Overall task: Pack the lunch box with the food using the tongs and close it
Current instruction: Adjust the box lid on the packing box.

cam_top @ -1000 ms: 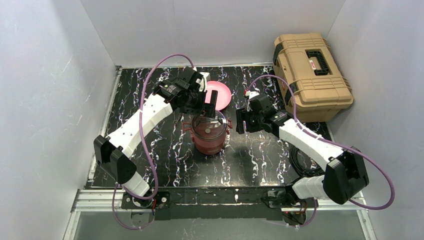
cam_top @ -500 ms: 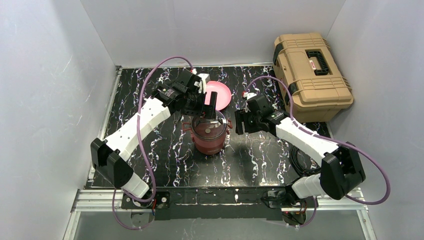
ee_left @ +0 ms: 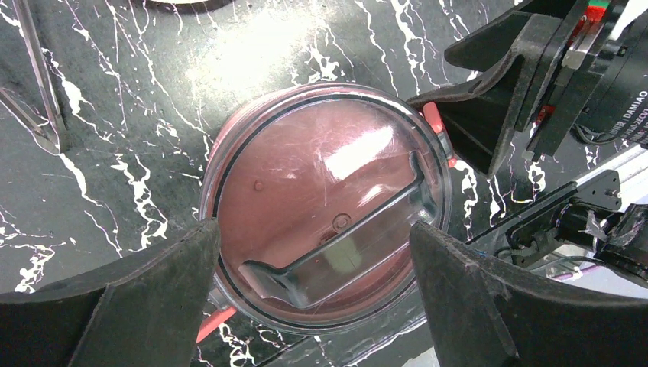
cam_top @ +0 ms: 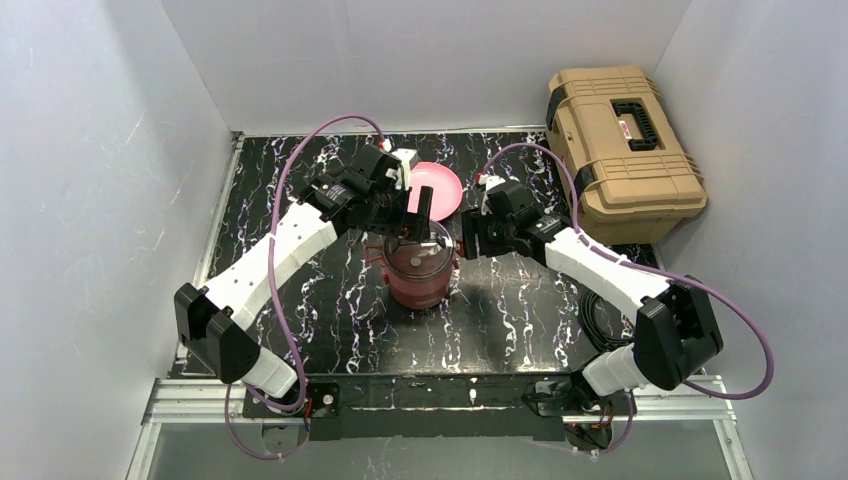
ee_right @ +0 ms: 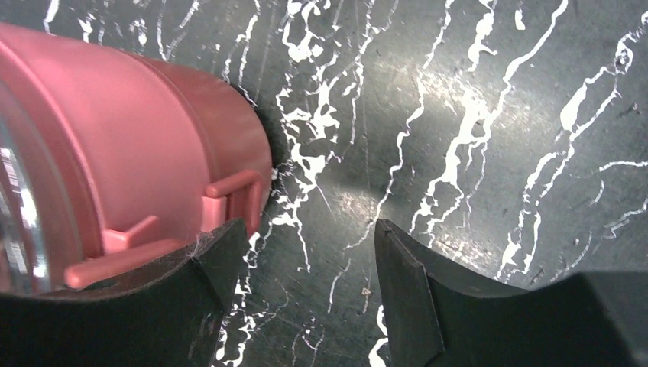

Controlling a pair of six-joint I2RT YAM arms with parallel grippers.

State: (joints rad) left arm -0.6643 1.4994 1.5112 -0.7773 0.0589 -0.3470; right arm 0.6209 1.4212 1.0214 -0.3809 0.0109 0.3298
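Top external and wrist views: lunch box [cam_top: 420,275] flanked by two parted grippers

We see the maroon lunch box standing upright near the middle of the black marbled table [cam_top: 520,320], just in front of the pink plate [cam_top: 445,185]. Its clear lid [ee_left: 306,176] sits on top, with the bar handle [ee_left: 336,245] running across it. What lies beneath the lid we cannot make out.

The left gripper [cam_top: 417,215] hangs directly above the lid. In the left wrist view its two fingers [ee_left: 137,306] stand wide apart, one on each side of the lid's rim, and we cannot tell whether they touch it.

The right gripper [cam_top: 466,243] sits low at the box's right side. In the right wrist view its fingers [ee_right: 405,298] are parted with only bare table between them, one of them just beside a latch [ee_right: 233,191] on the box's wall.

The tongs [ee_left: 38,76] lie on the table near the box, apart from both grippers. A tan toolbox [cam_top: 622,150] stands at the far right.
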